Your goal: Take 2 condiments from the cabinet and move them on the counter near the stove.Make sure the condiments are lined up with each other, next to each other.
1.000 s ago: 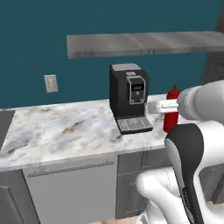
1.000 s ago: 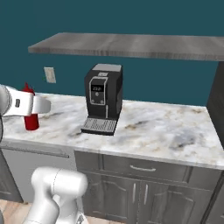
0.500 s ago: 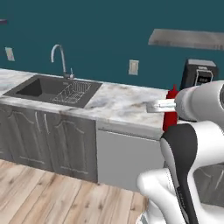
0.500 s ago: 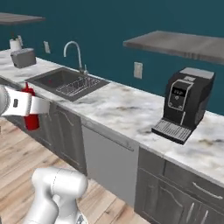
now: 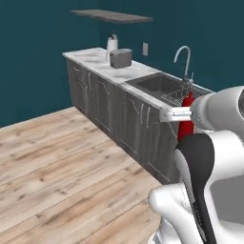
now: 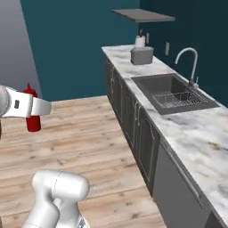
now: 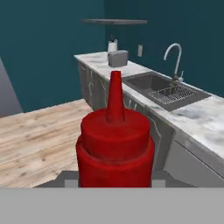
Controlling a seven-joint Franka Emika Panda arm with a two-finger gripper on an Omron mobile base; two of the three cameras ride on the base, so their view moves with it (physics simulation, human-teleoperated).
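Gripper (image 6: 33, 109) was clamped on the red squeeze bottle (image 7: 115, 144), carried in the air beside the arm, well clear of any surface. The bottle (image 6: 32, 116) stood upright in the grip, nozzle up, body hanging below the hand over the wood floor (image 6: 89, 133). From the left base view, the bottle (image 5: 187, 119) sat behind the hand, partly hidden by it.

Hand view looked straight past the nozzle along the long marble counter (image 7: 192, 118). The sink (image 6: 171, 91) was set into that counter, with a curved faucet (image 6: 189, 67) behind it and a wire rack (image 6: 178, 100) inside the basin. At the far end of that counter stood a grey toaster (image 6: 141, 55) with a paper towel roll (image 6: 140, 42) just behind it. A grey floating shelf (image 6: 142, 15) hung on the teal wall above that end.
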